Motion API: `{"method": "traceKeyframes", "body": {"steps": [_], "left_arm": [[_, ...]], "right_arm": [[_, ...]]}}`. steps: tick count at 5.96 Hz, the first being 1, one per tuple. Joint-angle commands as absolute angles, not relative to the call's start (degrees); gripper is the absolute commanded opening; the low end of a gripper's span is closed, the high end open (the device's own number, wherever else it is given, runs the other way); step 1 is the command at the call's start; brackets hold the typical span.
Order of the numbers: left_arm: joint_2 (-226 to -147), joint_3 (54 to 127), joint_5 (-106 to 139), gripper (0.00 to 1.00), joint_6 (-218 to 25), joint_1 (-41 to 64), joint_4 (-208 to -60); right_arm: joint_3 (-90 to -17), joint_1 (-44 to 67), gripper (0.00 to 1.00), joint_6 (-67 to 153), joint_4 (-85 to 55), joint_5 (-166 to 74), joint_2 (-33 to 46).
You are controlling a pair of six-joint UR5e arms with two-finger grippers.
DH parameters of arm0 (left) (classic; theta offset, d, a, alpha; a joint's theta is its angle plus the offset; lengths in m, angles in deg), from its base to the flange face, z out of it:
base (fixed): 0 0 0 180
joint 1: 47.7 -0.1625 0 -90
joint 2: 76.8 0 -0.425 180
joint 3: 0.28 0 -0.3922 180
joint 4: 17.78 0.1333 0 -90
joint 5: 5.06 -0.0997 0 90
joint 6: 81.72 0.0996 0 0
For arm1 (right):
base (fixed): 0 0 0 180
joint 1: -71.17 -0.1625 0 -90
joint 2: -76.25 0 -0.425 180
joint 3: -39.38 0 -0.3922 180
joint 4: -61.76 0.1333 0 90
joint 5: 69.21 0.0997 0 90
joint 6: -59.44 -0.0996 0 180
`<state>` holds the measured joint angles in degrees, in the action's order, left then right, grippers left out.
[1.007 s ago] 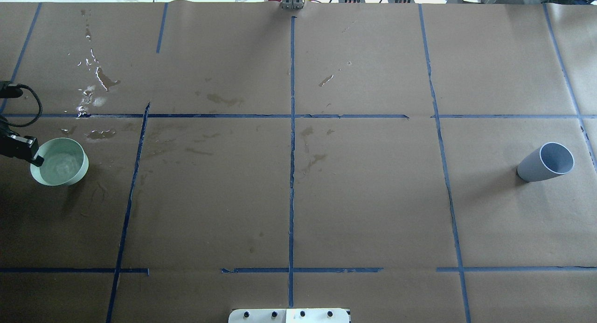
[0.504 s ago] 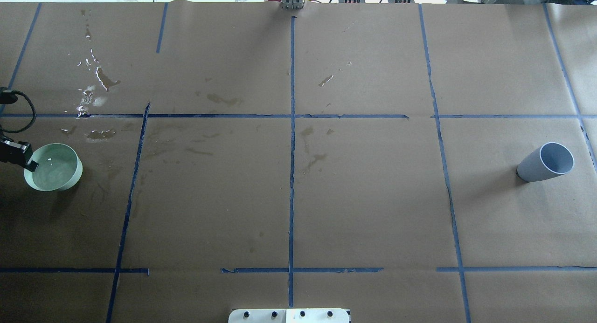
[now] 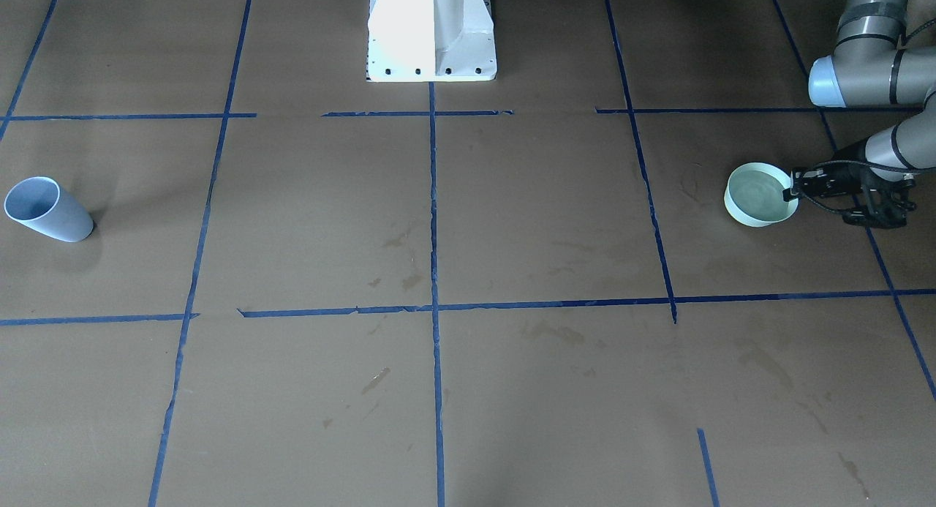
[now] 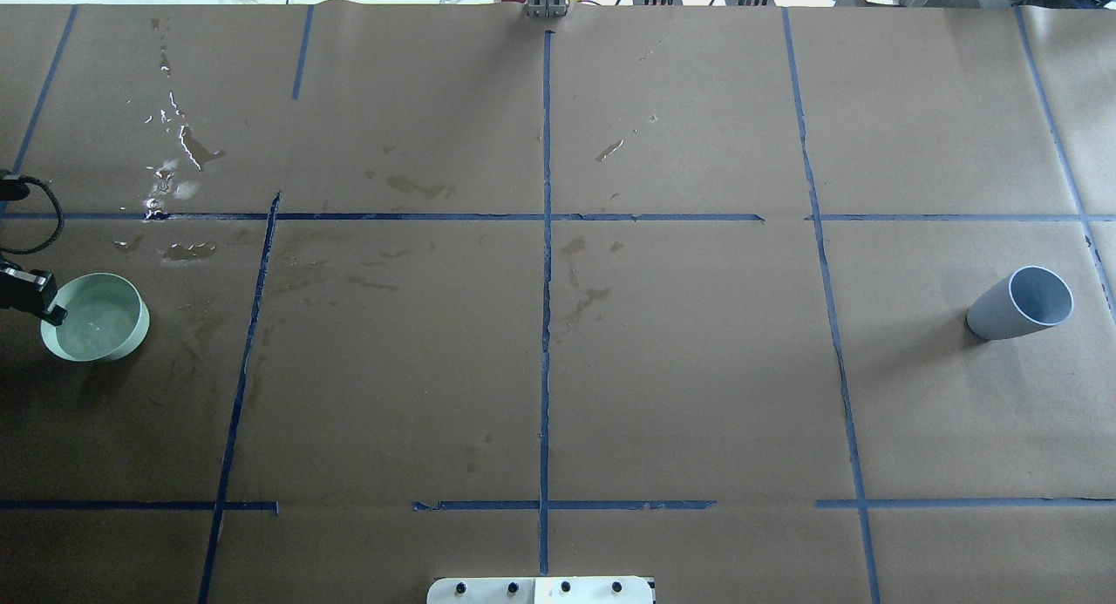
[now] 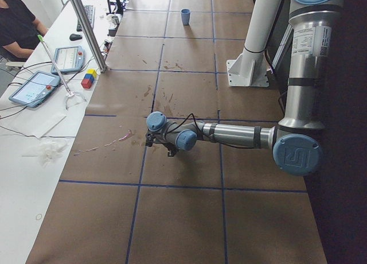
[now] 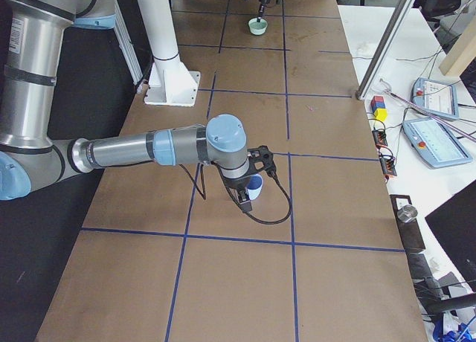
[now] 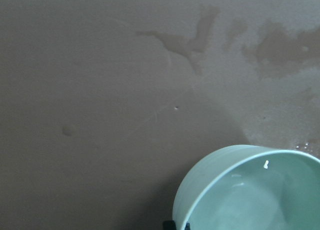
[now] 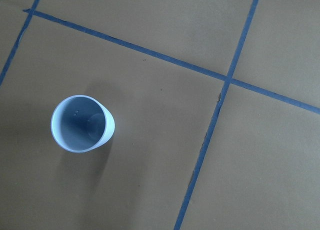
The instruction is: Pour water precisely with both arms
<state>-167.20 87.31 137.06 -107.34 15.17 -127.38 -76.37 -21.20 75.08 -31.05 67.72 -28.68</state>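
Observation:
A pale green bowl (image 4: pixel 109 347) holds the water (image 4: pixel 91 316), which shows glints in the left wrist view (image 7: pixel 260 200). My left gripper (image 4: pixel 51 310) is shut on the bowl's rim at the table's left edge, also seen in the front view (image 3: pixel 790 193) beside the bowl (image 3: pixel 760 214). A light-blue cup (image 4: pixel 1020 303) stands upright far to the right, alone in the right wrist view (image 8: pixel 82 123). My right gripper (image 6: pixel 249 193) shows only in the exterior right view, over that cup (image 6: pixel 255 184); whether it is open or shut I cannot tell.
Wet patches (image 4: pixel 174 168) lie on the brown paper behind the bowl. The white pedestal base (image 3: pixel 431 31) stands at mid-table on the robot's side. Tablets (image 5: pixel 34 86), coloured blocks (image 5: pixel 89 78) and a seated person (image 5: pixel 17 23) are at the side bench.
The left gripper and the bowl have shifted left toward the table's edge. The blue cup has not moved.

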Motion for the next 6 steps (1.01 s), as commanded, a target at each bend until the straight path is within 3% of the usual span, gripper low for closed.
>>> {"method": "traceKeyframes", "body": {"steps": [1, 2, 3, 4, 5, 6], "left_arm": [[-167.2, 86.6, 137.0, 0.06, -107.4, 15.1, -127.8], [-167.2, 86.2, 137.1, 0.09, -107.3, 15.1, -127.8], [-167.2, 86.1, 137.0, 0.34, -107.4, 15.1, -127.7], [-167.2, 85.9, 137.0, 0.47, -107.4, 15.1, -127.7], [-167.3, 85.9, 137.0, 0.68, -107.4, 15.0, -127.7], [-167.3, 86.3, 137.1, 0.68, -107.4, 15.1, -127.8]], "right_arm": [[-76.5, -21.2, 1.0, 75.0, -31.0, 67.7, -28.6], [-76.6, -21.2, 1.0, 75.0, -31.0, 67.7, -28.6], [-76.6, -21.2, 1.0, 75.0, -31.0, 67.7, -28.6], [-76.6, -21.2, 1.0, 75.0, -31.0, 67.7, -28.6], [-76.6, -21.2, 1.0, 75.0, -31.0, 67.7, -28.5], [-76.6, -21.2, 1.0, 75.0, -31.0, 67.7, -28.5]]}}
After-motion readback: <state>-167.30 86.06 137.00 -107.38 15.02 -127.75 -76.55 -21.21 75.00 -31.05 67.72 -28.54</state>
